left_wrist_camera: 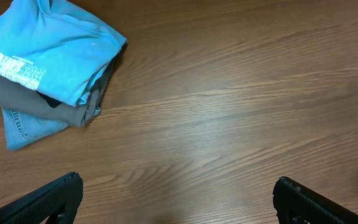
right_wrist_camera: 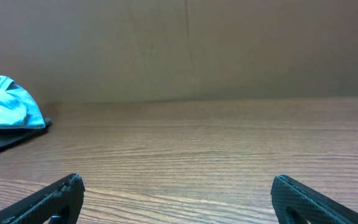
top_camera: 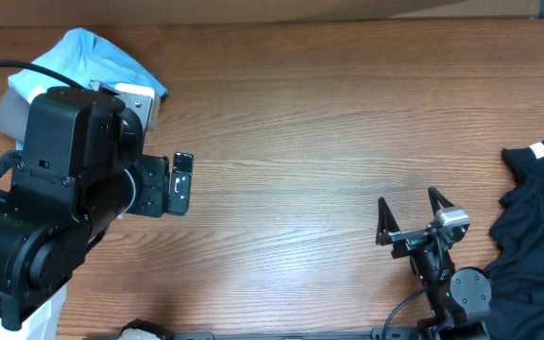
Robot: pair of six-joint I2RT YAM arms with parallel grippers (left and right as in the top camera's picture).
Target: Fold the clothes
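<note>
A stack of folded clothes [top_camera: 93,59] lies at the back left, a light blue shirt on top. The left wrist view shows the blue shirt [left_wrist_camera: 48,50] over a grey garment [left_wrist_camera: 73,111] and denim [left_wrist_camera: 23,127]. A crumpled black garment [top_camera: 536,222] with a white tag lies at the right edge. My left gripper [top_camera: 173,184] is open and empty over bare table, right of the stack; its fingers [left_wrist_camera: 179,202] stand wide apart. My right gripper [top_camera: 411,215] is open and empty, just left of the black garment, with fingers [right_wrist_camera: 176,199] spread over bare wood.
The wooden table [top_camera: 310,123] stretches between the two arms. A brown wall [right_wrist_camera: 185,50] runs along the back edge. The bulky left arm body [top_camera: 45,208] covers the front left corner. The blue stack also shows far left in the right wrist view [right_wrist_camera: 8,109].
</note>
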